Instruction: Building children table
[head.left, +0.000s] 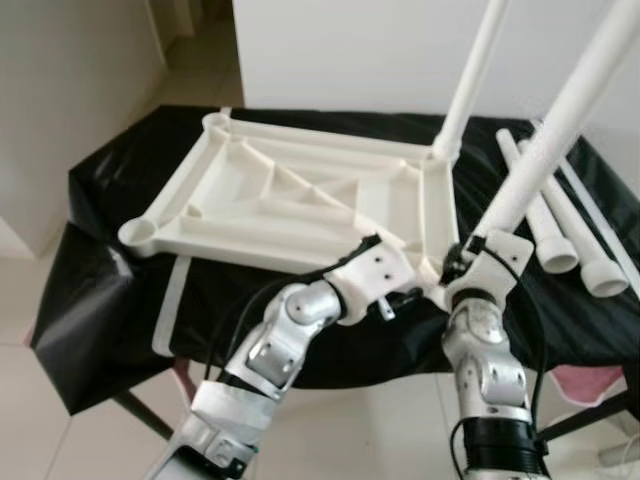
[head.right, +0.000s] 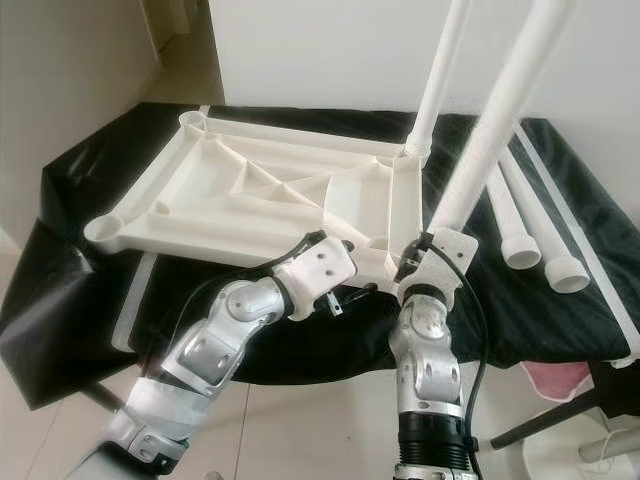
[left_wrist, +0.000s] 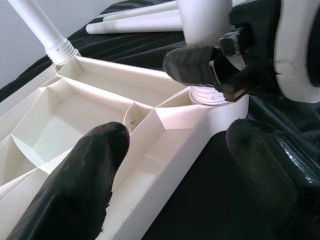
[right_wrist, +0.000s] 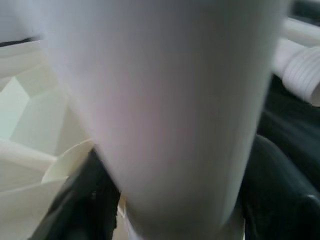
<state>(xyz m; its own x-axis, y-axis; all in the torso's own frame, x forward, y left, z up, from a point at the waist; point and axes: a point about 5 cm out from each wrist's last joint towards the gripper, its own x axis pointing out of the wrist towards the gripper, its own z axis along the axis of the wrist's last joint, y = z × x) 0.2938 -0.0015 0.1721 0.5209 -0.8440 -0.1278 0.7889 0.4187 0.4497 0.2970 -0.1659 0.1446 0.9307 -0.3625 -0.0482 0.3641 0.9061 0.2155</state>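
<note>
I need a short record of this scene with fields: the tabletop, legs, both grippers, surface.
tabletop: white, upside down, ribs showing
fitted leg: standing in the far right corner socket
held leg: tilted, its threaded end at the near right corner socket
loose legs: lying right of the tabletop
right gripper: shut on held leg
left gripper: open, astride the tabletop's near edge
black cloth: covers the surface
</note>
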